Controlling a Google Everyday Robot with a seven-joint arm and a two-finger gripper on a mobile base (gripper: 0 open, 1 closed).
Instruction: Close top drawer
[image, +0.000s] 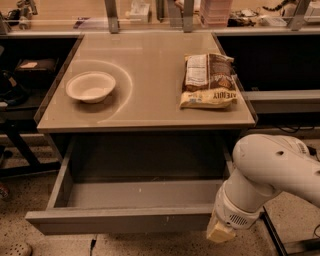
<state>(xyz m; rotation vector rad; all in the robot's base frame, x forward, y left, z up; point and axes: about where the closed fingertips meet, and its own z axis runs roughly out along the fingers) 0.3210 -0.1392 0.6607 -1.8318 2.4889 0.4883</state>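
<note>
1. Top drawer (120, 220): wide, shallow, grey metal; pulled well out from under the table top (150, 107) towards the near side; flat front with no handle, lying along the near edge of the scene; grey floor and both side walls of the drawer in plain sight.
2. Gripper (220, 233): low at the near right, at the right end of the drawer front; a pale yellowish tip shows below a white wrist collar with a small vent grille; it sits just beside or against the front's right corner, contact not certain; open or closed, cannot tell.
3. Arm (272, 172): bulky white rounded casing, coming in from the right edge and bending down to the gripper; it hides the drawer's right near corner.
4. Table top: tan, smooth, with a faint curved mark around the bowl; it overhangs the open drawer's far part.
5. Bowl (91, 86): pale, shallow, upright, on the left half of the table top, well apart from the bag.
6. Snack bag (209, 81): brown and cream, lying flat on the right half, close to the right edge; print reads upside down from the near side.
7. Floor (25, 200): speckled; seen left of the drawer and below its front.
8. Far side: a rail with upright posts and small clutter, too dim to name.
</note>
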